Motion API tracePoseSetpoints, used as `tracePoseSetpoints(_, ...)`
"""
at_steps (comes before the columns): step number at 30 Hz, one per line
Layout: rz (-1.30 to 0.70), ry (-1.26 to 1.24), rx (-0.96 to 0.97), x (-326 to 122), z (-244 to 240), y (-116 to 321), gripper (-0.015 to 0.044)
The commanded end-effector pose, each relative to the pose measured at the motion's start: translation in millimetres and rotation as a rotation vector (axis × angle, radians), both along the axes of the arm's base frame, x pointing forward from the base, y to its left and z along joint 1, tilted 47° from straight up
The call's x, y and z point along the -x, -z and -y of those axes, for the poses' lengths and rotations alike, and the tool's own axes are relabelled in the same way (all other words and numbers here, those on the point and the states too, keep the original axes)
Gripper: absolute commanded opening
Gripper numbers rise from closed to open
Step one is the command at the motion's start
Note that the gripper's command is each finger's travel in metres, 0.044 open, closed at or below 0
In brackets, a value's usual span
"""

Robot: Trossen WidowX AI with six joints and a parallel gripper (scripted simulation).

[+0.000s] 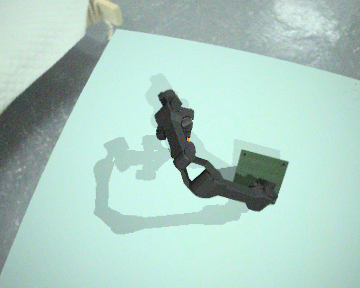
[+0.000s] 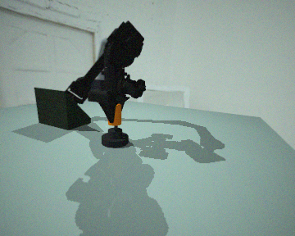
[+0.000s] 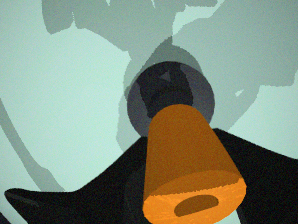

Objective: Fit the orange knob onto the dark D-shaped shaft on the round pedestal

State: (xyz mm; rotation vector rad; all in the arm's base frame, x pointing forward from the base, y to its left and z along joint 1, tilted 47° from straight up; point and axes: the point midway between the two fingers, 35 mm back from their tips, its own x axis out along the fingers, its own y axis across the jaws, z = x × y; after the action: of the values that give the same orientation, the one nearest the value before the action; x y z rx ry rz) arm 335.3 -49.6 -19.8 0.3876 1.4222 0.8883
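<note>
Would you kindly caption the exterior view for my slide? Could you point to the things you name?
Claw (image 2: 115, 119) (image 3: 180, 139) gripping the orange knob (image 2: 115, 116) (image 3: 187, 150) above the round pedestal (image 2: 115, 140) (image 3: 204, 102).

The knob (image 1: 188, 140) (image 2: 115, 115) (image 3: 190, 150) is plain orange; the pedestal (image 2: 115, 140) (image 3: 205, 102) is near-black. The tabletop (image 1: 138, 260) (image 2: 236, 197) (image 3: 60, 90) is pale mint, marked by grey-green shadows. The block (image 1: 268, 167) (image 2: 52, 108) is dark green.

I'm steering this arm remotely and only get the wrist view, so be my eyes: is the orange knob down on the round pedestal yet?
Observer: No. From the exterior view, the orange knob sits above the round pedestal, with a strip of dark shaft showing between them.

Operator: Anything else standing nearby?

Observer: Yes, a dark green block with a sloping side stands on the table, apart from the pedestal.
</note>
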Motion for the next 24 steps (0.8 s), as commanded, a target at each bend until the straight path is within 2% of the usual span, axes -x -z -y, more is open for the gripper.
tracePoseSetpoints(1, 0.009, 0.000, 0.005, -3.9, 1.9, -1.5, 0.0000)
tracePoseSetpoints(24, 0.009, 0.000, 0.005, 0.2, -1.0, 0.0, 0.0000)
